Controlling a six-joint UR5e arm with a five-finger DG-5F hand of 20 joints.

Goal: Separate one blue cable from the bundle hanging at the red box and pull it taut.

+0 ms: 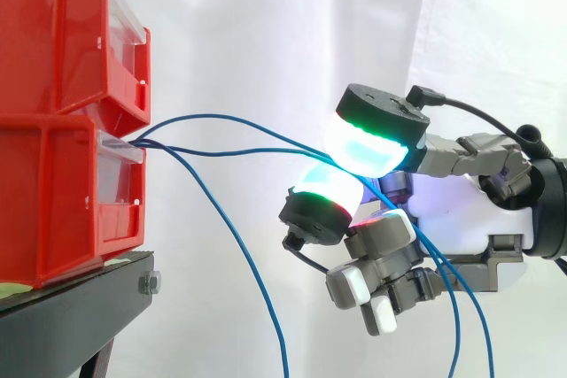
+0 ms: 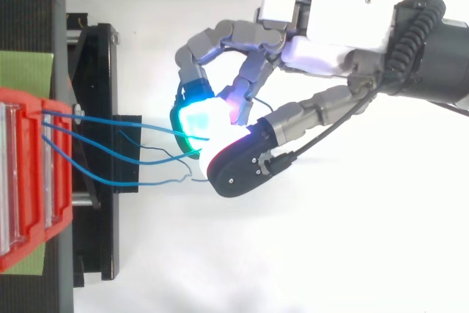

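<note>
**Current step: isolating and gripping.** The red bins (image 1: 53, 121) are stacked in two tiers on the black stand (image 1: 71, 316). They are rigid moulded plastic with clear front panels. The bundle (image 1: 155, 139) leaves the front of the lower bin as several thin, smooth, round-section strands that fan out towards the right.

One blue cable (image 1: 213, 116) arcs upward and then descends into the hand (image 1: 469, 210). A second strand runs nearly level below it and meets the same spot. A third strand (image 1: 248, 254) droops well clear and hangs past the bottom of the side view.

The hand is clamped on the cable: two thick glowing pads (image 1: 368, 143) — the upper green-cyan, the lower green-white — press together with the blue cable between them. The remaining fingers are curled underneath. From these views it cannot be told whether the pinch holds one strand or two. Beyond the hand, blue cable tails (image 1: 456, 334) hang downward.

**Progress.** The grip appears made, but the span from bin to hand curves, so it is judged not yet taut.

**Next move.** Draw the hand away from the bins, level with the cable exit, until the arc straightens. First confirm that only one strand is held — a thin, slick jacket may slip between the rounded pads.
</note>
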